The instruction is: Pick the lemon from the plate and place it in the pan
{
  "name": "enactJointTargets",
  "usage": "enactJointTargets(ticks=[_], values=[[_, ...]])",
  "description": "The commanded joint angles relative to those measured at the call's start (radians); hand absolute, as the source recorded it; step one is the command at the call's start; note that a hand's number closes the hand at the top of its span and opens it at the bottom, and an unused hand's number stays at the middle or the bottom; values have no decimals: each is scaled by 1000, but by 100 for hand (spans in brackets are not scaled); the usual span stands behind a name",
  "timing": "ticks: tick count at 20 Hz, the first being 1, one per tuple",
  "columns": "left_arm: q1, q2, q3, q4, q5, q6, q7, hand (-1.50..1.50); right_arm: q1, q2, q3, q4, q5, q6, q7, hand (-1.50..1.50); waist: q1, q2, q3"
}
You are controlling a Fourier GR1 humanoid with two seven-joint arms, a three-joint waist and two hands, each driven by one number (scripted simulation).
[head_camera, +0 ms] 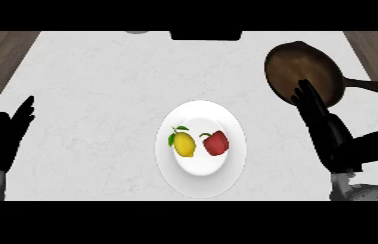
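A yellow lemon [183, 143] with a green leaf lies left of centre on a white plate [200, 182] in the middle of the counter. A red bell pepper [216, 143] lies beside it on the same plate, to its right. The brown pan [295, 68] sits at the far right, its dark handle pointing right. My right hand [319, 118] is open with straight fingers, its tips over the pan's near rim, well right of the plate. At the left edge my left hand [16, 125] rests open, fingers up.
The counter [96, 78] is pale and marbled, with wooden strips at both far corners. A dark block [206, 35] sits at the far edge, and a small grey object [137, 32] shows to its left.
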Motion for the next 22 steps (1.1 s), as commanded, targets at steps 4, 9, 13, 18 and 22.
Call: enactJointTargets(ticks=[4,9,13,18,22], values=[[-86,-183,-115,-86,105,-100,-37,0,-279,-34,302,-68,224,211,-68,150,111,6,-10],[-118,-345,-204,-99,194,-152,-19,0,-522,-116,409,-110,543,252,-189,-150,119,-2,-13],[-112,-411,-233,-102,222,-158,-33,0,-604,64,520,44,665,176,-357,-150,103,22,1],[-73,-405,-222,-130,239,-151,-3,0,-765,79,713,180,871,314,-250,-150,65,0,-2],[-85,-407,-212,-133,232,-125,17,0,-867,80,858,249,1068,431,-76,-150,44,-12,-3]])
